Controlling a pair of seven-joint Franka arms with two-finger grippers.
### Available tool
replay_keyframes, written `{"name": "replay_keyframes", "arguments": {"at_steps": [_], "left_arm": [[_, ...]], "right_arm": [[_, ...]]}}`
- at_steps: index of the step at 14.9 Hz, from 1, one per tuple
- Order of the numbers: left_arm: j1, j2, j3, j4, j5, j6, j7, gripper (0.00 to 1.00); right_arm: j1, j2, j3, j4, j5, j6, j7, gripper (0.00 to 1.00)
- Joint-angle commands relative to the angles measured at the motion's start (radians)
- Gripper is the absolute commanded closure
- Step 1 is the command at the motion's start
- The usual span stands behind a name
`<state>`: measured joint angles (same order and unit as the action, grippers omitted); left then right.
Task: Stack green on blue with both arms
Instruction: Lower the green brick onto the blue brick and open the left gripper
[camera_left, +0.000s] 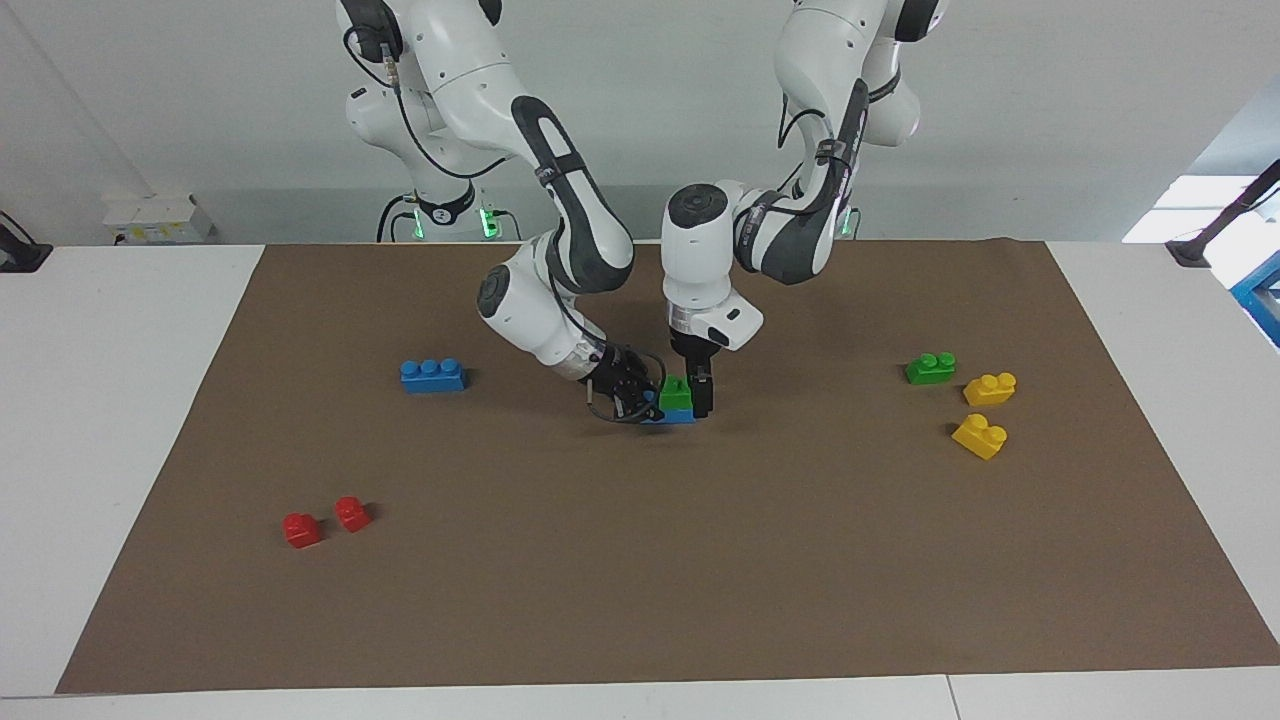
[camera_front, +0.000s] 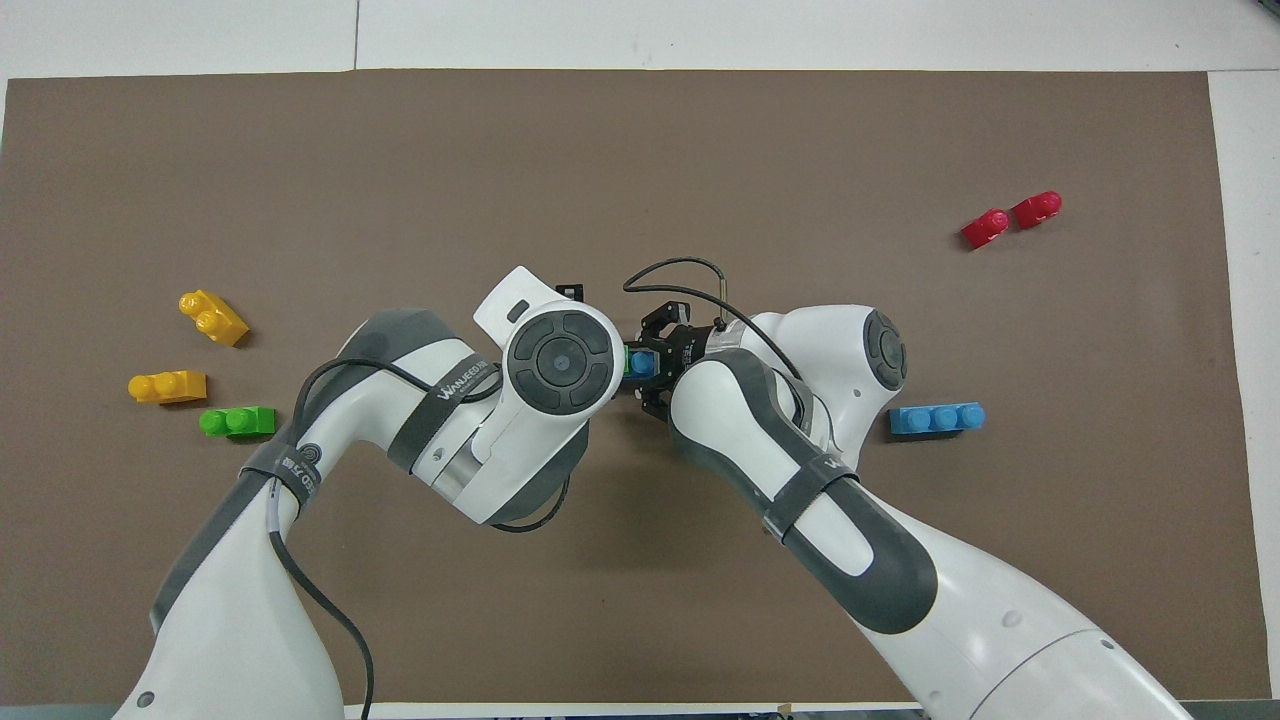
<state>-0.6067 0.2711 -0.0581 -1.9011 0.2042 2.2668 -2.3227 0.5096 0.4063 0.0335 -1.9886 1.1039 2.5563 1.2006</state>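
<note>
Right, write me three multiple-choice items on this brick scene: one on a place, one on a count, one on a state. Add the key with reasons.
1. Where is the green brick at the right gripper?
A. on a blue brick
B. beside the red bricks
C. off the mat

2. How many yellow bricks are there?
A. one
B. two
C. four

3. The spare blue brick is:
A. lying alone
B. gripped
C. stacked

Key: 1 A, green sits atop blue mid-table, at the right gripper; 2 B, a pair lies by the spare green brick; 3 A, nothing touches it.
</note>
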Motion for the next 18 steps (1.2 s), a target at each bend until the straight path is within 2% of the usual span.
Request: {"name": "replay_keyframes", "arguments": {"at_steps": [1,5,9,14,18], "left_arm": [[0.037,-0.041,-0.002,-0.003,0.011,-0.033,0.011,0.0],[0.071,-0.078,-0.003,0.002,-0.021,-0.094,0.095,0.0],[0.125,-0.151,-0.002,0.004,-0.084,-0.173,0.256,0.0],[0.192,-0.213,0.006,0.008,-0.108,-0.26,0.461,0.0],[0.287,-0.285,0.007,0.007,-0.14,-0.311,0.723,0.0]], "right_arm": [[0.004,0.005,-0.001,0.001,0.034,0.022,-0.039,0.0],[-0.025,-0.009,-0.006,0.013,0.031,-0.017,-0.036,0.0],[-0.153,-0.052,-0.012,0.031,-0.036,-0.16,-0.024,0.0],[-0.386,-0.099,-0.012,0.054,-0.348,-0.358,-0.029,0.0],[-0.534,-0.119,-0.007,0.206,-0.628,-0.572,-0.11,0.0]]}}
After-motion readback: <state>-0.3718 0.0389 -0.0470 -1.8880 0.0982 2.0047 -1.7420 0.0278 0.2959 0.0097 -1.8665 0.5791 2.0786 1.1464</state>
